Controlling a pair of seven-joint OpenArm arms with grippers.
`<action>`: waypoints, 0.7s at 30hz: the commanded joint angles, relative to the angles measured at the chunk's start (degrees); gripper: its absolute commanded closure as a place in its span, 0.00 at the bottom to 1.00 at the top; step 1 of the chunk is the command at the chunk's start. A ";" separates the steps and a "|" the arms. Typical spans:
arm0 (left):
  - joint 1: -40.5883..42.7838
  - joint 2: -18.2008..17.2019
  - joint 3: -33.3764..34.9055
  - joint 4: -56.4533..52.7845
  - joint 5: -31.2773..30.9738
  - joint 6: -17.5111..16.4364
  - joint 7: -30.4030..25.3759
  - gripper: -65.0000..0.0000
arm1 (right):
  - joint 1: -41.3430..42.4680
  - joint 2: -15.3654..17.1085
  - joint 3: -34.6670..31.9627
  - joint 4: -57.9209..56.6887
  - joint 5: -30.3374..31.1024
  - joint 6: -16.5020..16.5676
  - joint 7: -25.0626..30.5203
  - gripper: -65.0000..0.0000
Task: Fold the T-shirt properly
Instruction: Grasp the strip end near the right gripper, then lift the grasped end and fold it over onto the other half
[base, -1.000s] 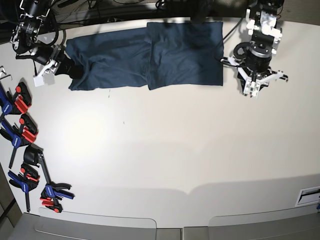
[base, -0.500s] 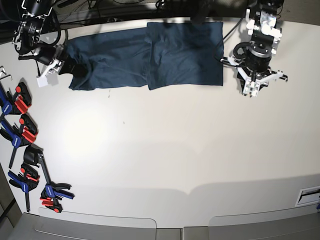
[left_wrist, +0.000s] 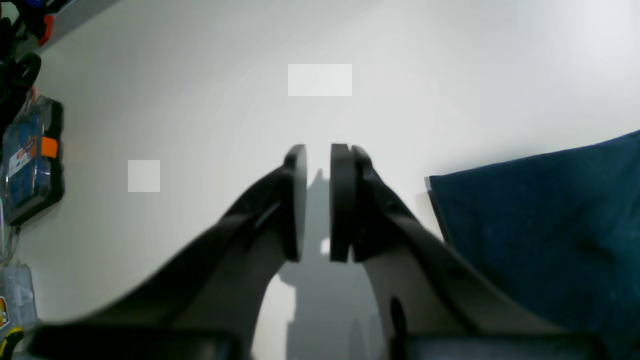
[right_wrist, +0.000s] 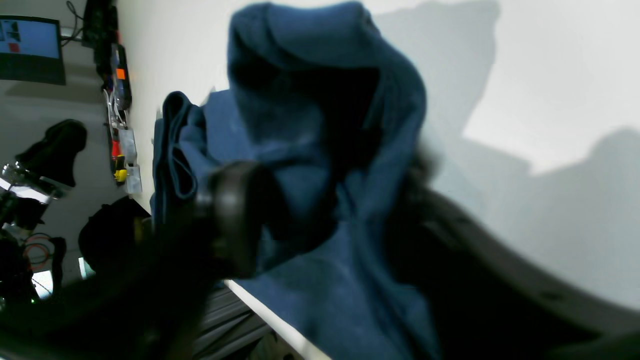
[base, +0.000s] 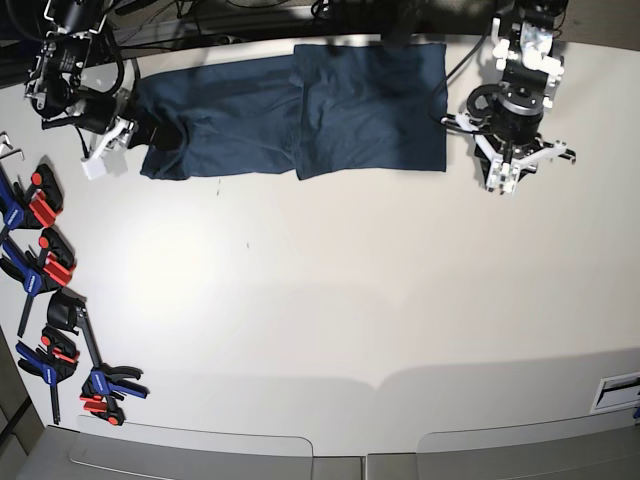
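The dark navy T-shirt lies flat along the table's back edge, its right part folded double. My right gripper is at the shirt's left end. In the right wrist view its fingers stand apart on either side of a raised hump of T-shirt fabric. The right gripper is blurred there, and I cannot tell whether it pinches the cloth. My left gripper hovers over bare table just right of the shirt. The left gripper holds nothing, with only a narrow gap between its pads, and the T-shirt corner lies beside it.
Several blue and red clamps lie along the white table's left edge, with more near the front left. A blue tool case sits beyond the table edge. Cables run behind the shirt.
My right gripper has shifted slightly to the right and its fingers have drawn in around the shirt's left end, bunching the fabric. The left arm has not moved.
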 joint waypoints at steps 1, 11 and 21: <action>-0.15 -0.33 -0.26 1.14 1.01 0.24 -1.49 0.88 | 0.46 1.14 0.24 1.01 1.38 -0.05 0.25 0.68; -0.13 -0.35 -0.28 1.14 2.82 0.26 -0.28 1.00 | 0.48 1.16 0.24 1.01 2.01 -0.05 0.25 1.00; 0.02 -0.33 -8.85 1.11 -6.84 0.15 -0.15 1.00 | 0.46 1.27 0.26 3.96 9.91 -0.05 0.25 1.00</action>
